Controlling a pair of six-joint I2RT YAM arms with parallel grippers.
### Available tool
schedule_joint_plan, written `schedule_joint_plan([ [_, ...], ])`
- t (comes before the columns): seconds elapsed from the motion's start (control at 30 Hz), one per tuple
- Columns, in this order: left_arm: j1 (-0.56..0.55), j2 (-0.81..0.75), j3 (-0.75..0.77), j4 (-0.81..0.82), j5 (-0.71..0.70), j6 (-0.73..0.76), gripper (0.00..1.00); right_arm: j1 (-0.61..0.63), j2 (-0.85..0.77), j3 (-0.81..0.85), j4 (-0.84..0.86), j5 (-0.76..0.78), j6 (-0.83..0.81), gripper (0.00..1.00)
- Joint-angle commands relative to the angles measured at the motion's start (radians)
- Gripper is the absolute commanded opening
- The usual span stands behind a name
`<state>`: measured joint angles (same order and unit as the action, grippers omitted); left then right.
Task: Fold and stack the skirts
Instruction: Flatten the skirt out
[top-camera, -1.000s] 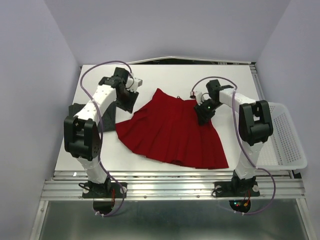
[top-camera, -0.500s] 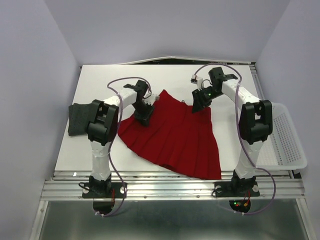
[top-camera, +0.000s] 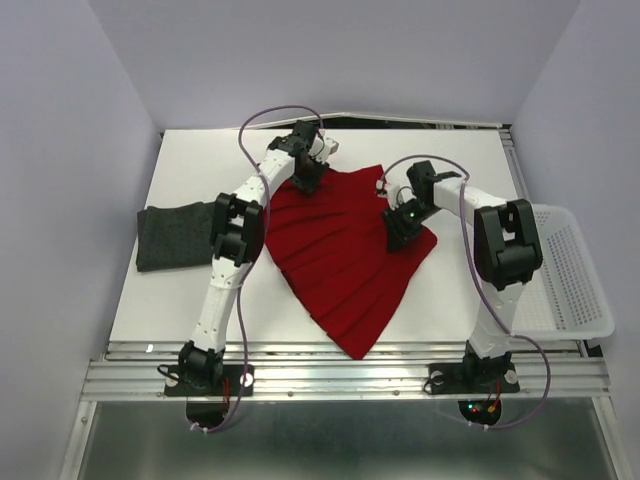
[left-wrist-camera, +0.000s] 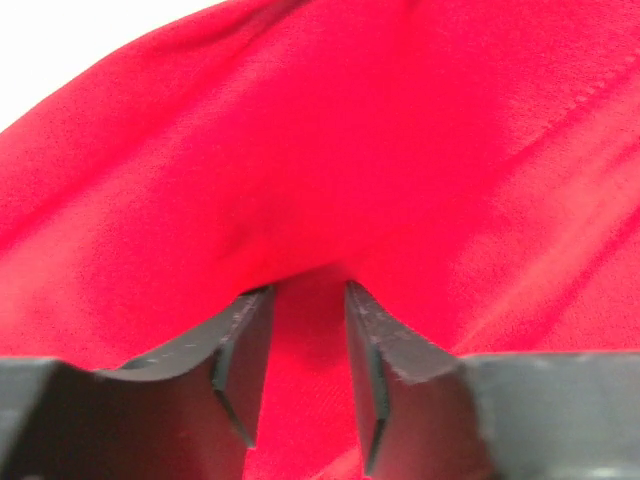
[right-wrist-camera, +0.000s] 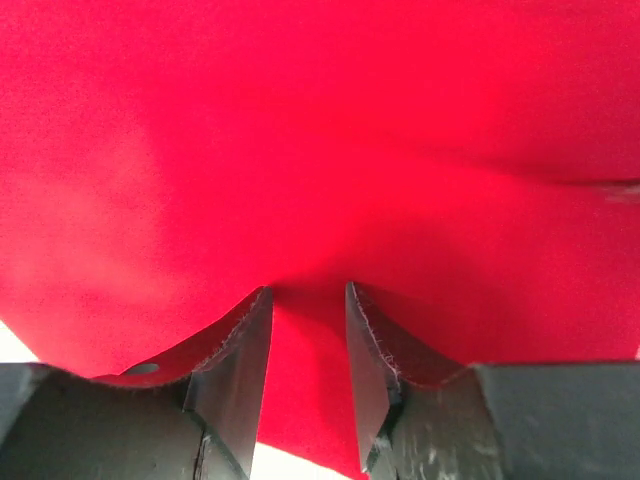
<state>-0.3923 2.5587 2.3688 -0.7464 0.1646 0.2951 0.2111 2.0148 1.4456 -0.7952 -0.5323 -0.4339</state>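
The bright red pleated skirt (top-camera: 340, 265) lies spread on the white table (top-camera: 200, 150), narrowing to a point toward the near edge. My left gripper (top-camera: 305, 180) is at its far left corner, part open, with red cloth (left-wrist-camera: 400, 150) between the fingers (left-wrist-camera: 240, 350). My right gripper (top-camera: 400, 228) is at the skirt's right edge, likewise part open, with red cloth (right-wrist-camera: 300, 130) between its fingers. The dark grey dotted skirt (top-camera: 175, 235) lies folded at the table's left edge, apart from both grippers.
A white mesh basket (top-camera: 575, 270) stands off the table's right side, beside the right arm. The table's back edge runs just behind the left gripper. Grey walls close in on the left, right and back.
The left gripper moved from the skirt's left side to its far corner. The right gripper went back, then returned nearer. The red skirt was dragged and turned, and its fan is now narrower.
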Motion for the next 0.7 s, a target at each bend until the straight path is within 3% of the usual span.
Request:
schedule_joint_plan([
  [0.0,0.013,-0.153,-0.099,0.083,-0.065,0.042,0.52,0.114,-0.112,-0.083,-0.188,-0.161,-0.057,0.42],
  [0.1,0.027,-0.295,-0.178,0.144,-0.025,0.033,0.55,0.145,-0.157,-0.054,-0.266,-0.374,-0.045,0.50],
  [0.27,0.041,-0.526,-0.400,0.096,0.148,0.068,0.55,0.091,-0.165,0.088,-0.208,-0.443,0.102,0.51],
  [0.37,0.040,-0.658,-0.592,0.073,0.252,0.098,0.55,0.056,-0.153,0.133,-0.134,-0.309,0.057,0.51],
  [0.43,0.035,-0.745,-0.742,0.076,0.318,0.128,0.56,0.047,-0.124,0.154,-0.136,-0.085,-0.015,0.50],
  [0.5,0.026,-0.814,-0.881,0.096,0.355,0.139,0.56,0.034,-0.111,0.153,-0.139,0.004,-0.066,0.49],
  [0.53,-0.014,-0.859,-1.030,0.148,0.372,0.119,0.54,0.024,-0.090,0.124,-0.147,0.172,-0.148,0.47],
  [0.67,-0.063,-0.858,-1.115,0.202,0.378,0.069,0.53,0.013,-0.083,0.061,-0.141,0.276,-0.200,0.47],
])
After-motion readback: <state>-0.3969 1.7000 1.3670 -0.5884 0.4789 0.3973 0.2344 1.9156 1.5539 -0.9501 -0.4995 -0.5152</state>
